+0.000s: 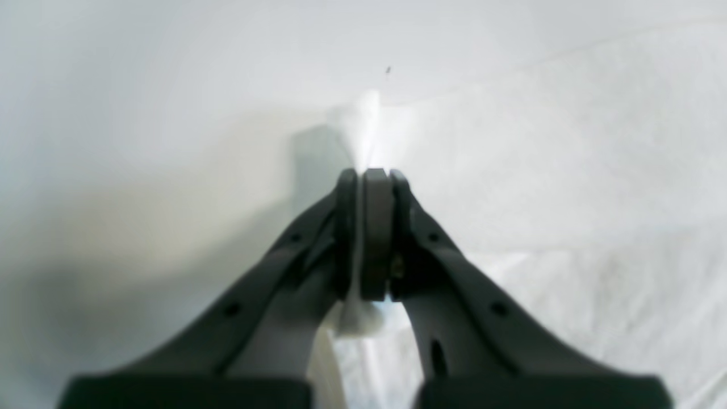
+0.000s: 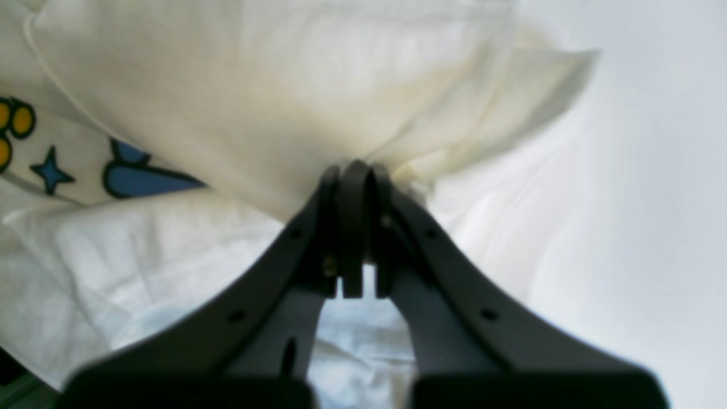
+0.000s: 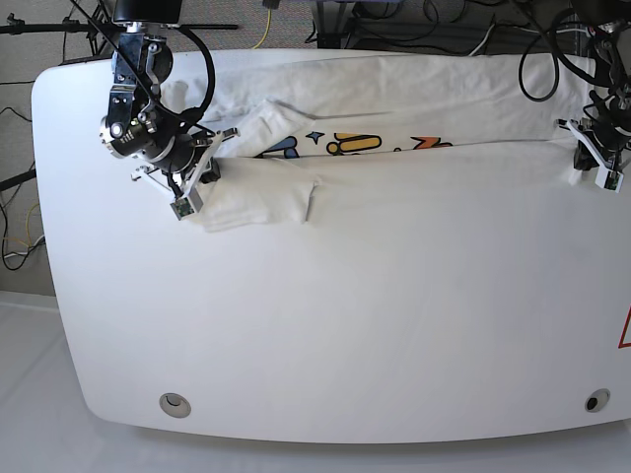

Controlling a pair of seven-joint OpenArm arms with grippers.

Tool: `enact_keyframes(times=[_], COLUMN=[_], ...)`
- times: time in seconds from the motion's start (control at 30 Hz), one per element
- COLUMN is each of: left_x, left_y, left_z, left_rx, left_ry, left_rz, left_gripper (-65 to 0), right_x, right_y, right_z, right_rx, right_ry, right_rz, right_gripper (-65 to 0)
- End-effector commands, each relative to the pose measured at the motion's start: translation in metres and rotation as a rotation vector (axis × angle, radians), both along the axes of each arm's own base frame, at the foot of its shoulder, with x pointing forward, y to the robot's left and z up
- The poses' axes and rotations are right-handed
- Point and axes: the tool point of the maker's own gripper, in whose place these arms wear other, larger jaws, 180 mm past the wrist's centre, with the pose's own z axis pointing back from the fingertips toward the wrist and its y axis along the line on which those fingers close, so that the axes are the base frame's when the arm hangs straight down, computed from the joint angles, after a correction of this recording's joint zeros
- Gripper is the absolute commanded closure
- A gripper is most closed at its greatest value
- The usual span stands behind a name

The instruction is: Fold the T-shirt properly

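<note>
- The T-shirt (image 3: 394, 158) lies stretched across the far part of the white bench (image 3: 325, 325), folded lengthwise, with its print showing in a gap between the layers.
- Left tool (image 1: 369, 176), at the right edge in the base view, is clenched on a pinch of white T-shirt cloth.
- Right tool (image 2: 355, 170), at the far left, is clenched on the T-shirt's cloth near a sleeve (image 3: 261, 202).
- Blue star and yellow shapes (image 2: 51, 170) show beside the right tool.
</note>
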Motion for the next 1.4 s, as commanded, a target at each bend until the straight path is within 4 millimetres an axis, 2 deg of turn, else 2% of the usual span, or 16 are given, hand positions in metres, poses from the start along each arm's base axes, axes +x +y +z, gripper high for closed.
enact_keyframes(times=[0.0, 0.13, 0.2, 0.33, 0.53, 0.73, 1.07, 1.2, 1.27, 1.37], left_x=[0.003, 0.002, 0.009, 0.014, 0.024, 0.029, 0.034, 0.037, 0.038, 0.039], left_y=[0.003, 0.004, 0.004, 0.006, 0.006, 0.009, 0.030, 0.035, 0.039, 0.041], left_z=[0.008, 0.006, 0.008, 0.010, 0.016, 0.028, 0.061, 0.073, 0.087, 0.094], left_rx=[0.018, 0.021, 0.013, 0.019, 0.033, 0.053, 0.127, 0.149, 0.164, 0.172], left_ry=[-0.017, -0.012, -0.030, -0.042, -0.062, -0.086, -0.123, -0.147, -0.186, -0.204], left_rz=[-0.016, -0.016, -0.014, -0.015, -0.023, -0.023, 0.019, 0.021, 0.027, 0.035], left_gripper=[-3.6, -14.3, -28.2, -35.7, -38.4, -37.2, -39.0, -39.4, -39.6, -39.5], right_x=[0.006, 0.010, 0.016, 0.018, 0.023, 0.033, 0.058, 0.061, 0.062, 0.061], right_y=[-0.002, -0.002, 0.003, 0.006, 0.009, 0.014, 0.012, 0.014, 0.013, 0.013], right_z=[0.008, 0.011, 0.015, 0.017, 0.023, 0.034, 0.058, 0.061, 0.066, 0.067], right_rx=[-0.001, 0.004, 0.007, 0.015, 0.014, 0.020, 0.017, 0.019, 0.020, 0.021], right_ry=[-0.037, -0.056, -0.074, -0.088, -0.106, -0.137, -0.214, -0.225, -0.236, -0.239], right_rz=[0.004, 0.003, 0.019, 0.022, 0.035, 0.043, 0.037, 0.040, 0.036, 0.035], right_gripper=[-3.0, -15.0, -30.0, -39.9, -42.1, -41.5, -40.5, -40.2, -40.6, -40.6])
